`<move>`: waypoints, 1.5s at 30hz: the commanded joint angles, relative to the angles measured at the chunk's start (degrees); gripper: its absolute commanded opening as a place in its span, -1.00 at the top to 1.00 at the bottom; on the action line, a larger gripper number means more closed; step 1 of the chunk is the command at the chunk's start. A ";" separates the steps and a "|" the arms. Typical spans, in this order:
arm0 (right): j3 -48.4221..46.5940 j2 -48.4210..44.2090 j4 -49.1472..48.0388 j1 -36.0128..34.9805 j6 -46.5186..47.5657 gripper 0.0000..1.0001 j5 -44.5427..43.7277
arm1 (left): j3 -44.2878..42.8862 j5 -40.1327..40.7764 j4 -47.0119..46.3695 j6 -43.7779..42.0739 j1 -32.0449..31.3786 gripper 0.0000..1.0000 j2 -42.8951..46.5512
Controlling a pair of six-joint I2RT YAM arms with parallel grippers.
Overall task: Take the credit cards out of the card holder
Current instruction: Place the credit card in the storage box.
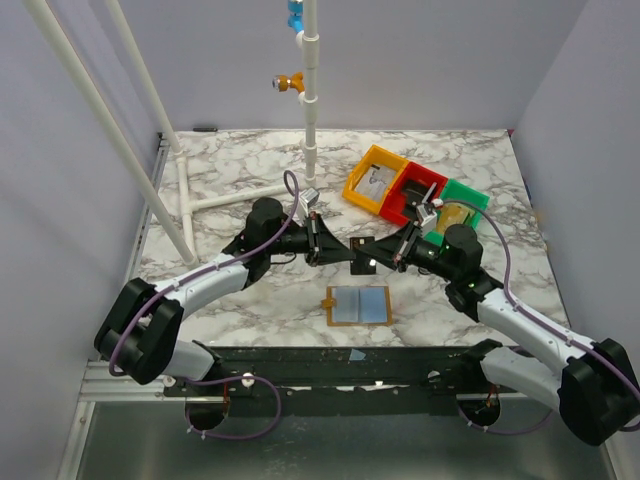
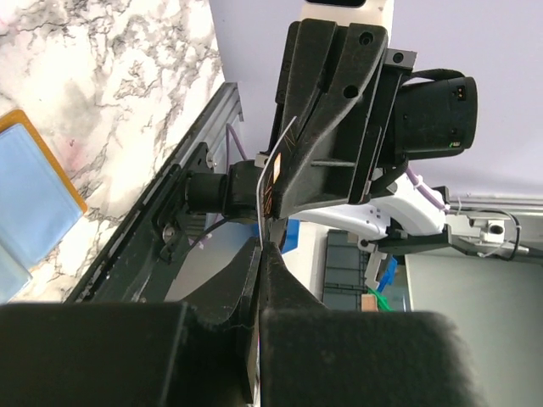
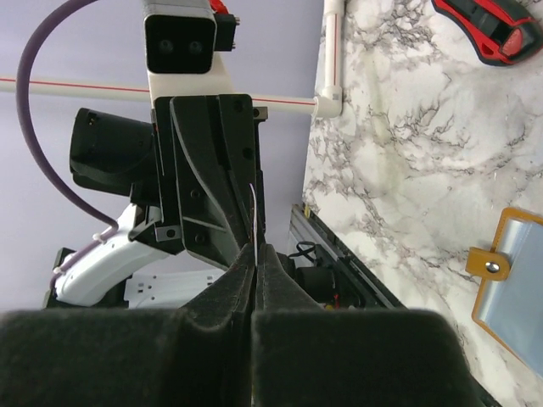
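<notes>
Your card holder [image 1: 358, 305] lies open and flat on the marble table [image 1: 230, 300], low in the centre of the top view. It is a mustard-brown wallet with 2 pale blue panels facing up. You cannot tell from here whether any cards are left in it.

1 credit card [image 2: 270, 174] is up in the air above the holder and shows only as a thin pale edge in both wrist views. Your left gripper [image 2: 261, 250] is clamped on one end and your right gripper [image 3: 256, 254] on the other, tip to tip.

At the upper right of the top view 3 bins sit in a row. The orange bin [image 1: 352, 184] holds something grey, the red bin [image 1: 398, 212] a white and black item, and the green bin [image 1: 470, 190] something yellowish.
</notes>
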State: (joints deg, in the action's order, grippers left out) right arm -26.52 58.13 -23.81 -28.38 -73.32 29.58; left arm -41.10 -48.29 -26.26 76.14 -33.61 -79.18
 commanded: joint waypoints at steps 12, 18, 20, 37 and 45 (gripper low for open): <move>-2.87 -1.98 4.65 0.13 3.06 0.99 0.15 | -0.91 6.06 15.76 -10.62 0.02 -0.65 6.90; -9.49 -1.36 20.58 0.35 10.55 0.99 -8.56 | -6.06 21.68 38.50 -22.89 -0.05 -0.73 12.56; -12.75 0.09 26.45 0.62 13.00 0.99 -12.21 | -7.28 25.08 42.54 -25.15 0.01 -0.74 13.94; -44.71 21.28 54.84 5.25 33.80 0.99 -44.94 | -11.65 33.87 55.61 -33.80 -0.04 -0.79 20.39; -52.85 32.28 55.94 8.28 38.97 0.99 -51.19 | -12.23 35.67 57.32 -34.98 0.09 -0.80 21.31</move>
State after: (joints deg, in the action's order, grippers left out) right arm -75.40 85.91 29.26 -21.12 -38.70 -15.09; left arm -52.03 -15.16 29.41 42.76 -33.61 -59.61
